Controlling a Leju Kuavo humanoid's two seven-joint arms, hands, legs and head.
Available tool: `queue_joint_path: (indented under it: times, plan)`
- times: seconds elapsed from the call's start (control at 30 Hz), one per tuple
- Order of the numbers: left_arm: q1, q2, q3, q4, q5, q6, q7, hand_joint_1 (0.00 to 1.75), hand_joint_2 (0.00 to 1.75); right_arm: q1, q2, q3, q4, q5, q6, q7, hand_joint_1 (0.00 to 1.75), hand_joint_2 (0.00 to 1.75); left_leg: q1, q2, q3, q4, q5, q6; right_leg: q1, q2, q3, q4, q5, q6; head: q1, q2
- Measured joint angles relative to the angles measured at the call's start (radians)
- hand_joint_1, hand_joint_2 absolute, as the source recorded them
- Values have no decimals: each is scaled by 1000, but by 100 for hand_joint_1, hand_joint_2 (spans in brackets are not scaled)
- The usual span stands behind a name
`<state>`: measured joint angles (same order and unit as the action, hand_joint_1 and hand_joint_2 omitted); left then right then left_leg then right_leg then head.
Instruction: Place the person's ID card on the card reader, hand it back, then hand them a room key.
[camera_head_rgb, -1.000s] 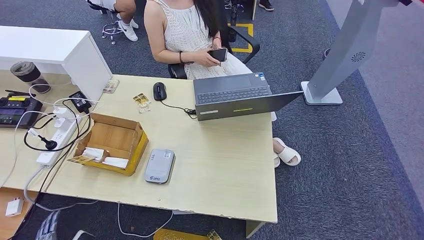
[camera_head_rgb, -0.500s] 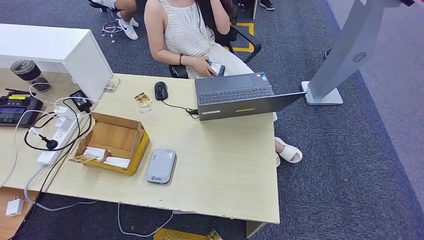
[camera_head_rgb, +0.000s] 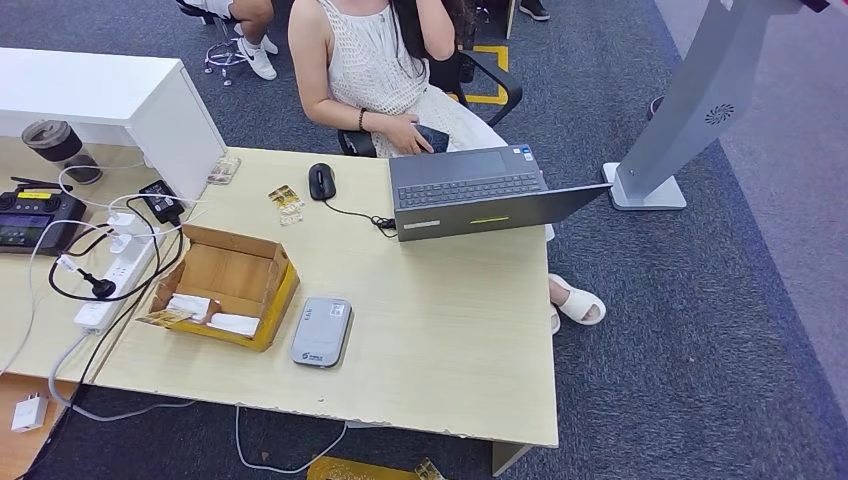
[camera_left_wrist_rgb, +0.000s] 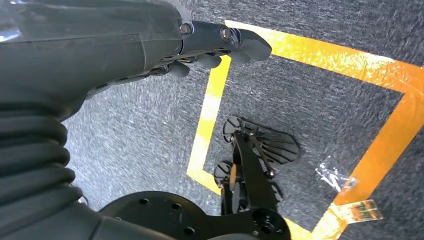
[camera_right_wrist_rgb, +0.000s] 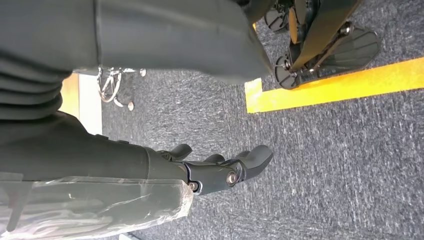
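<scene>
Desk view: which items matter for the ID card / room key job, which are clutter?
Job:
- card reader, near the desk's front edge
- cardboard box holding white cards, likely the room keys
- person seated behind the laptop
- left hand and right hand, both hanging over carpet

Clutter:
- laptop
- mouse
- power strip
- kiosk stand

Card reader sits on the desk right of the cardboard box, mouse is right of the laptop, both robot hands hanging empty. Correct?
One slip: the mouse is left of the laptop, not right, as the head view shows. The rest holds: the card reader lies on the desk right of the cardboard box, and the wrist views show the left hand and right hand hanging empty above the floor.
</scene>
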<state>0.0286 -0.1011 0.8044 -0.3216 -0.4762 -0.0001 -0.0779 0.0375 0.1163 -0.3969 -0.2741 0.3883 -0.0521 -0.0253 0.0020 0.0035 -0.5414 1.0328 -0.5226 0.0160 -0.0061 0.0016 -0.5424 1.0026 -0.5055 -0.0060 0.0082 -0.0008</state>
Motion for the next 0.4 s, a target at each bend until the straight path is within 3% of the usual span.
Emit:
queue_joint_path:
  times: [0.03, 0.1, 0.13, 0.4]
  plan:
    - [4, 3, -27, 0, 17, 0, 2, 142, 0, 4, -4, 13, -4, -14, 1, 0, 46, 0, 0, 0, 0, 0, 0, 0, 0, 0, 0, 0, 0, 0, 0, 0]
    - [12, 11, -82, 0, 52, 0, 7, 175, 0, 12, -12, 41, -12, -43, 4, 1, 133, 0, 0, 0, 0, 0, 0, 0, 0, 0, 0, 0, 0, 0, 0, 0]
    - [16, 15, -110, 0, 70, 0, 9, 175, 0, 17, -16, 54, -15, -57, 7, 2, 175, 0, 0, 0, 0, 0, 0, 0, 0, 0, 0, 0, 0, 0, 0, 0]
    - [48, 42, -325, -4, 203, 0, 31, 175, 0, 47, -44, 156, -47, -166, 19, 11, 175, 0, 0, 0, 0, 0, 0, 0, 0, 0, 0, 0, 0, 0, 0, 0]
